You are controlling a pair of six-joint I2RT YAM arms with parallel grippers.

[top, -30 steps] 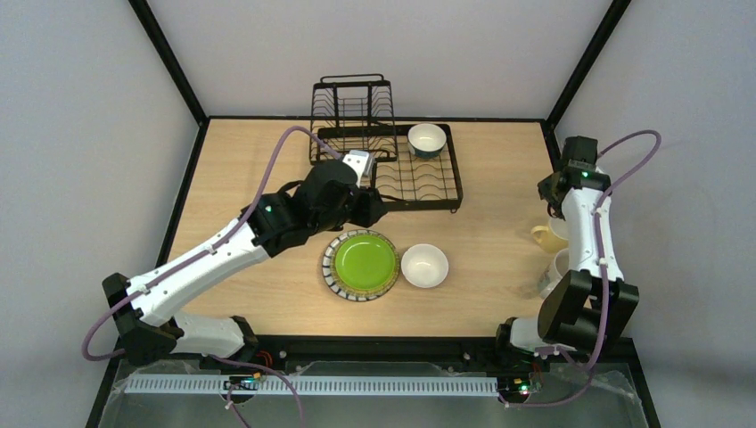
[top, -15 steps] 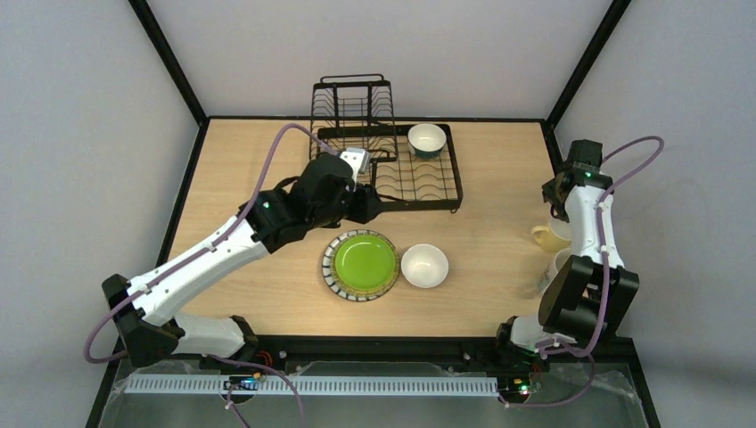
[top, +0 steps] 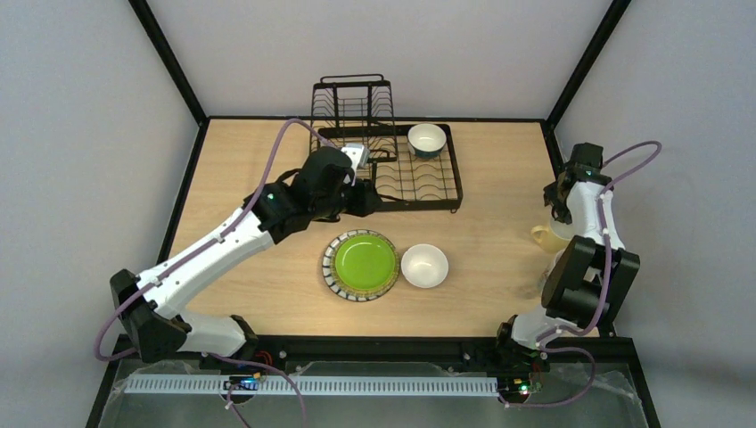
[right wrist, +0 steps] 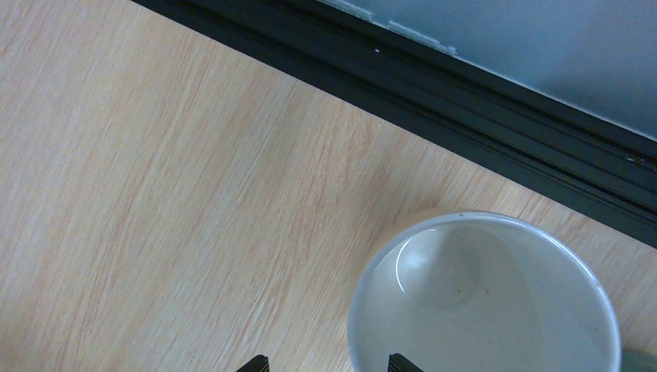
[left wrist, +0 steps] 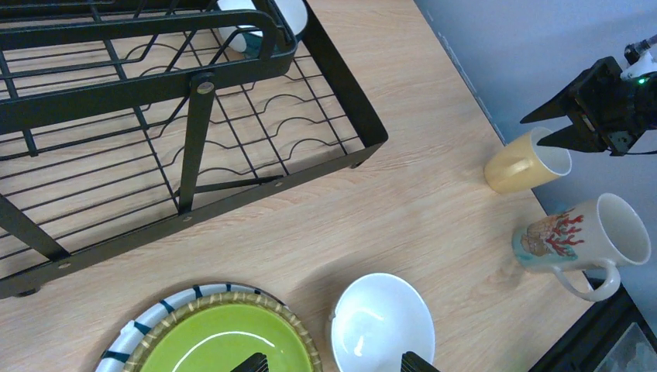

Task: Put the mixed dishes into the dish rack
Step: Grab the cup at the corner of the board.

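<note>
no legible text or numbers, cream mug [left wrist: 575, 236] shows only red coral drawing

Left arm [top: 223, 245] stretches diagonally from its near-left base toward the middle, wrist bent down; left gripper [left wrist: 331, 362] points at a slant, more sideways than down, jaws spread wide, holding nothing; right arm [top: 588, 267] folds sharply at the elbow, forearm running away; right gripper [right wrist: 328, 363] points down, jaws parted, gripping nothing.

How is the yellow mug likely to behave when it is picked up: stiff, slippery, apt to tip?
The yellow mug looks like glazed ceramic with a shiny inside, so it is probably stiff, rather heavy, and somewhat slippery. It stands upright and looks short and wide, so a low push would likely slide it, not tip it.
</note>
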